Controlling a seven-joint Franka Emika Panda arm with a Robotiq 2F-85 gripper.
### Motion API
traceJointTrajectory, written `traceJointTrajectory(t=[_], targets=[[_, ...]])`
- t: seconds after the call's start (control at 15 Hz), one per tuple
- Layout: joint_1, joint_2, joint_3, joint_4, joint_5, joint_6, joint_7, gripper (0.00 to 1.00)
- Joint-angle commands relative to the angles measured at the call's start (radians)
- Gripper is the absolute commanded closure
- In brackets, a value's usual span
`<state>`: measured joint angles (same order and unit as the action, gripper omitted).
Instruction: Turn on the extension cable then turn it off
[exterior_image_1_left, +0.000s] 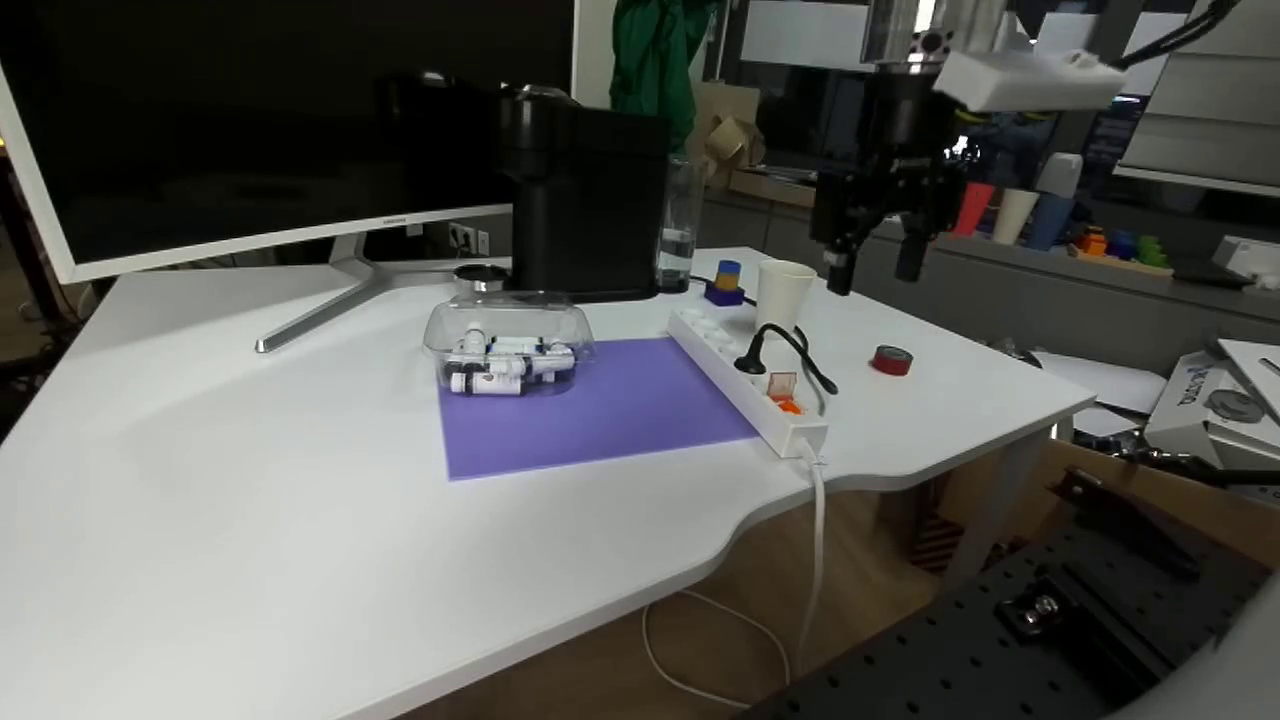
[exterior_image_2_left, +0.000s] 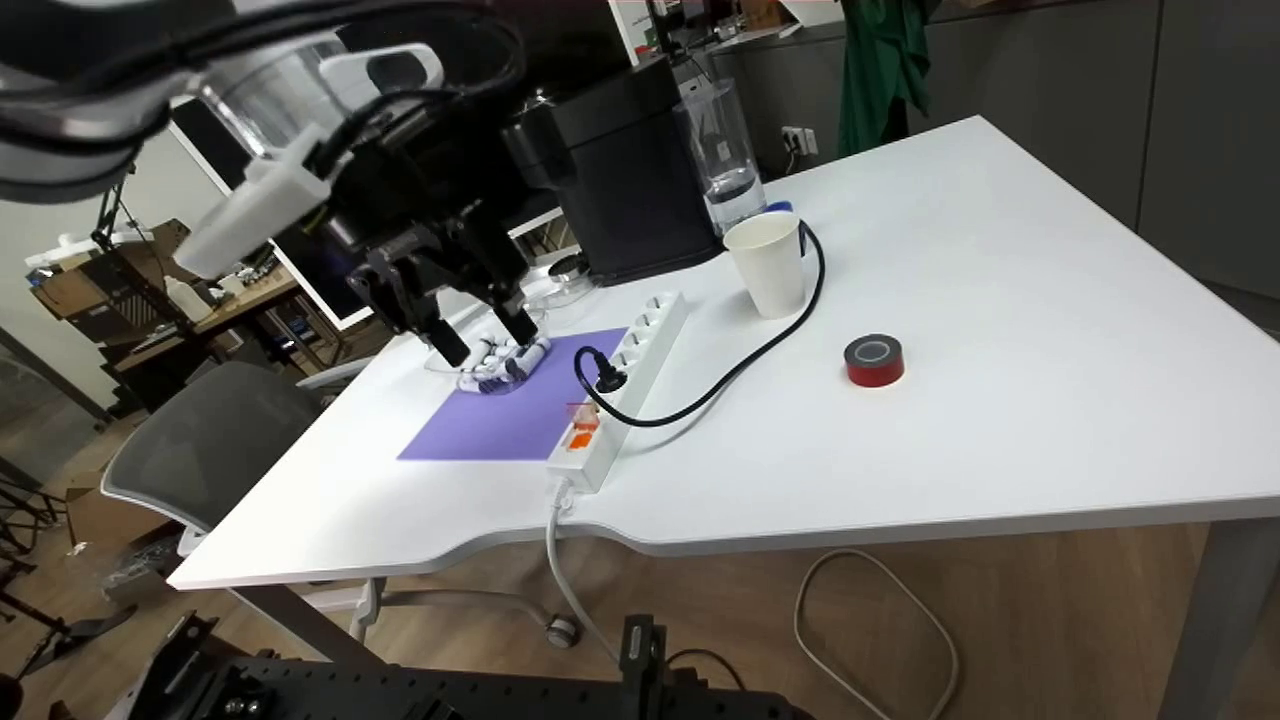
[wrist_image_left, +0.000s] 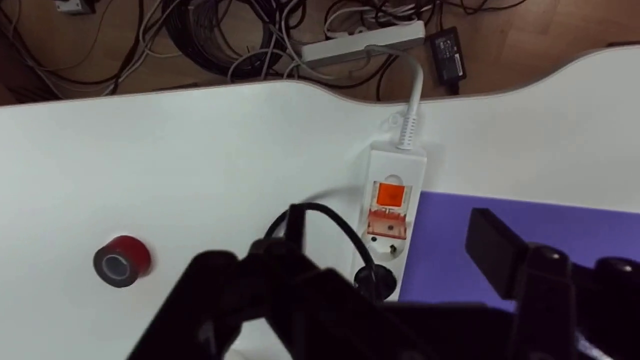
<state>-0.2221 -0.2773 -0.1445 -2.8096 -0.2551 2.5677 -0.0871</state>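
Observation:
The extension cable is a white power strip (exterior_image_1_left: 735, 393) lying on the white table beside a purple mat; it also shows in an exterior view (exterior_image_2_left: 650, 365) and in the wrist view (wrist_image_left: 398, 162). Near its cord end is an orange switch (wrist_image_left: 390, 195), also visible in both exterior views (exterior_image_1_left: 790, 407) (exterior_image_2_left: 581, 440). A clear reddish flap (wrist_image_left: 387, 227) by the switch stands open. A black plug (wrist_image_left: 377, 282) sits in a socket. My gripper (wrist_image_left: 394, 235) is open and empty, raised above the table, in both exterior views (exterior_image_1_left: 875, 272) (exterior_image_2_left: 484, 335). It touches nothing.
A black cord (exterior_image_2_left: 720, 385) loops beside the strip. A paper cup (exterior_image_2_left: 768, 265) and a red tape roll (exterior_image_2_left: 874, 362) stand on that side. The purple mat (exterior_image_1_left: 600, 410) carries a clear box (exterior_image_1_left: 510, 345) of small bottles. A black coffee machine (exterior_image_1_left: 590, 200) stands behind.

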Motion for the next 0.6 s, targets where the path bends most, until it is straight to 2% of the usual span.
traceJointTrajectory(t=[0.0, 0.47, 0.53], targets=[[0.024, 0.157, 0.01, 0.0, 0.026, 0.168, 0.039, 0.47], [0.059, 0.411, 0.011, 0.013, 0.117, 0.385, 0.024, 0.95], [0.06, 0.44, 0.017, 0.021, 0.145, 0.403, 0.013, 0.99]])
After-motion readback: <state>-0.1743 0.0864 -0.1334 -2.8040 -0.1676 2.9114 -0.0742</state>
